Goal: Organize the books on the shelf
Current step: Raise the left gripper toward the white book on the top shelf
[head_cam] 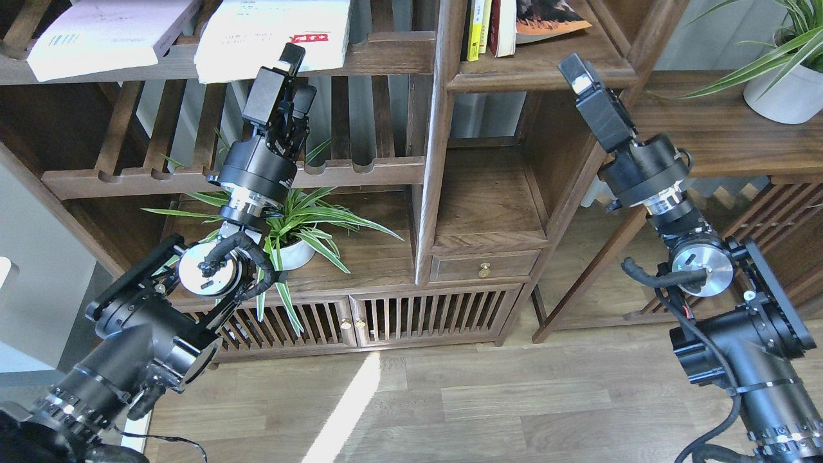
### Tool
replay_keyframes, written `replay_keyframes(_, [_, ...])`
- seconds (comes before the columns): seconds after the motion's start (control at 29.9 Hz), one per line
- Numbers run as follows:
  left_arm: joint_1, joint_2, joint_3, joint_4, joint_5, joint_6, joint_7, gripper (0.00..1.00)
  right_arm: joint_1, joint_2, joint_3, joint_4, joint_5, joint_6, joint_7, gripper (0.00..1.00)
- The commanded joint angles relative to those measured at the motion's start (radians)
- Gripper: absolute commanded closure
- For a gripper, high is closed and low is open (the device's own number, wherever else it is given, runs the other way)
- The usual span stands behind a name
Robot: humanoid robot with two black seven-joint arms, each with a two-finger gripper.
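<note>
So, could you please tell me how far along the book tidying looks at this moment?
Done: the red paperback with the dark picture cover already lies in the narrow dark-brown wooden compartment. In hand: nothing; the left gripper reaches up just below the large white paperback with the red mark. Left: that book and the pale lilac-white paperback, both on the slatted rack. The right gripper holds nothing.

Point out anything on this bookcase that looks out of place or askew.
Two books lie flat on the top slatted rack, overhanging its front rail: the lilac-white book and the large white book. The red picture-cover book lies splayed beside upright spines.
</note>
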Motion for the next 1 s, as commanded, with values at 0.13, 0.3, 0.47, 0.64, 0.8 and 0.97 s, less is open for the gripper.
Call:
replay_keyframes(0.13, [-0.016,0.008,-0.018,-0.060,-0.029,0.000,0.004,0.03,0.000,0.000,0.001,0.000,0.000,0.000,0.000,0.02])
replay_keyframes(0.3, [-0.014,0.011,-0.026,-0.069,-0.029,0.000,0.005,0.03,0.000,0.000,0.015,0.000,0.000,0.000,0.000,0.02])
replay_keyframes(0.47, [-0.010,0.023,-0.026,-0.067,-0.029,0.000,0.005,0.02,0.000,0.000,0.021,-0.003,0.000,0.000,0.000,0.02])
replay_keyframes(0.64, [0.006,0.048,-0.024,-0.067,-0.029,0.000,0.005,0.02,0.000,0.000,0.021,-0.003,0.001,0.000,0.000,0.02])
replay_keyframes(0.8, [0.036,0.068,-0.023,-0.067,-0.029,0.000,0.004,0.02,0.000,0.000,0.020,-0.005,0.001,0.000,0.000,0.02])
replay_keyframes(0.97, [0.046,0.080,-0.029,-0.061,-0.030,0.000,0.005,0.02,0.000,0.001,0.017,-0.005,0.001,0.000,0.000,0.02])
